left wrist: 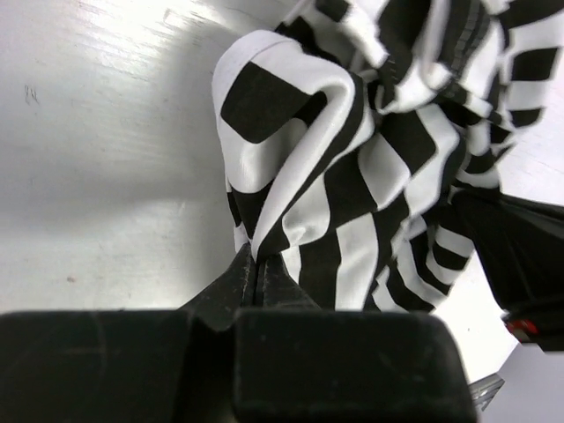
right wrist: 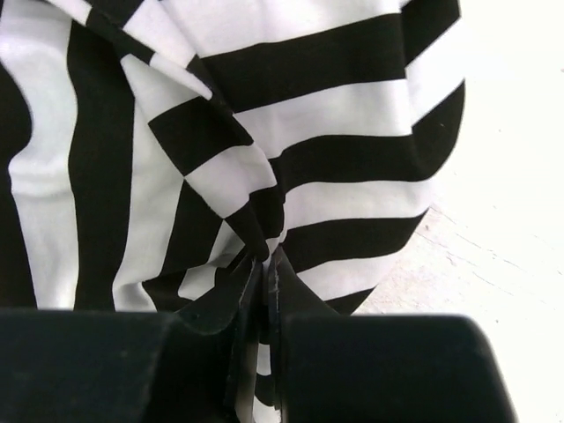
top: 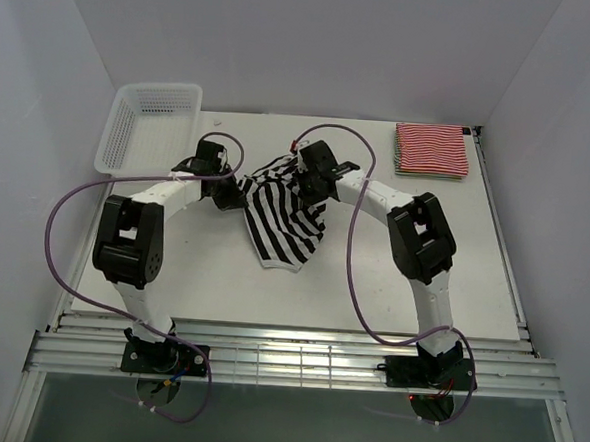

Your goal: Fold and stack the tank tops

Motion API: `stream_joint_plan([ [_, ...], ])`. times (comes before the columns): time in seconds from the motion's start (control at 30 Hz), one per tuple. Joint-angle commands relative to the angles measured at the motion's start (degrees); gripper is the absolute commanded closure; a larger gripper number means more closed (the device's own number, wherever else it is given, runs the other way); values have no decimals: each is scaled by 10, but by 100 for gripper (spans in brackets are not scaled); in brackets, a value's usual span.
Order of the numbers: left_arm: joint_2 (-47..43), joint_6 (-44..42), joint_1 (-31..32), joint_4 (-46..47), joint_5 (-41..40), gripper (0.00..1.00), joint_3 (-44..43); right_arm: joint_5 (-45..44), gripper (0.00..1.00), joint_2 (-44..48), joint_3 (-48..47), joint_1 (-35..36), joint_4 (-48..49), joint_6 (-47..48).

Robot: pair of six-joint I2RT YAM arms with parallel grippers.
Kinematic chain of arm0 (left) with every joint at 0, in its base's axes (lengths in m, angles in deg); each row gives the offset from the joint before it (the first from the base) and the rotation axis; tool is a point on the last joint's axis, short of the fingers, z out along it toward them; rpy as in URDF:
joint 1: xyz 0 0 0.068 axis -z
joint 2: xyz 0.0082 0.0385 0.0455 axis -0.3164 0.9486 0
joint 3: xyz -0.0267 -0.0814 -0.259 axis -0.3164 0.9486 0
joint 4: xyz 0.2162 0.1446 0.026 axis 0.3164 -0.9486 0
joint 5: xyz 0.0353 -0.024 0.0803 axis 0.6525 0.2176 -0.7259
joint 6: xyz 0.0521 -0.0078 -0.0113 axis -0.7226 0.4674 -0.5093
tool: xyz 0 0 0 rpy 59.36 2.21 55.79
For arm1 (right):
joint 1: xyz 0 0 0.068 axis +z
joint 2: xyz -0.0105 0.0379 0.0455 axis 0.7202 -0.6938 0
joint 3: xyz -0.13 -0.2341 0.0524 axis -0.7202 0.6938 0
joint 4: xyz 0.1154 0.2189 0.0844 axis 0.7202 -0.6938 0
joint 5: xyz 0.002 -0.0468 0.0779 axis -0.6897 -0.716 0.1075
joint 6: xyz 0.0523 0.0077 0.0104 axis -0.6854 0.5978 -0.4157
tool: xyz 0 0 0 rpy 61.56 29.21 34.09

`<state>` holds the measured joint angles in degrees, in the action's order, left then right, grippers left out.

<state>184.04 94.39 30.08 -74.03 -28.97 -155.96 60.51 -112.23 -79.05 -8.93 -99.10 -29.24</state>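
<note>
Left arm (top: 134, 233): elbow bent, forearm angled inward.
Left gripper (left wrist: 257, 263): clamped on black-and-white tank top (left wrist: 352, 185).
Right arm (top: 424, 237): likewise bent inward.
Right gripper (right wrist: 267, 260): clamped on same top.

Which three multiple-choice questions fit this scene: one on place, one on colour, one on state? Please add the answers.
1. Where on the table lies the folded red-and-white tank top?
A. near left edge
B. far right corner
C. centre
2. Which stripes has the unfolded tank top?
A. black-and-white
B. green-and-white
C. blue-and-yellow
3. How stand the jaws of the left gripper and right gripper?
A. both open
B. one open
C. both shut on cloth
1 B: it lies there in the top view. 2 A: broad black and white stripes show. 3 C: each wrist view shows cloth pinched.
</note>
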Motion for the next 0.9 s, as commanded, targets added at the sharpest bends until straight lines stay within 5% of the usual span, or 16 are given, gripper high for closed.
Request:
stream_joint_plan([
  [0.0, -75, -7, 0, -16, -1, 100, 4, -37, 92, 62, 8, -1, -2, -22],
  [0.23, -217, 1, 0, -49, -10, 100, -2, 5, 92, 292, 121, -37, -8, -117],
  [0.53, -416, 29, 7, -48, 27, 100, -72, 66, 92, 596, 220, -45, -12, -131],
  [0.87, -497, 63, 10, -24, 56, 100, -73, 14, 92, 733, 200, -44, -73, -137],
])
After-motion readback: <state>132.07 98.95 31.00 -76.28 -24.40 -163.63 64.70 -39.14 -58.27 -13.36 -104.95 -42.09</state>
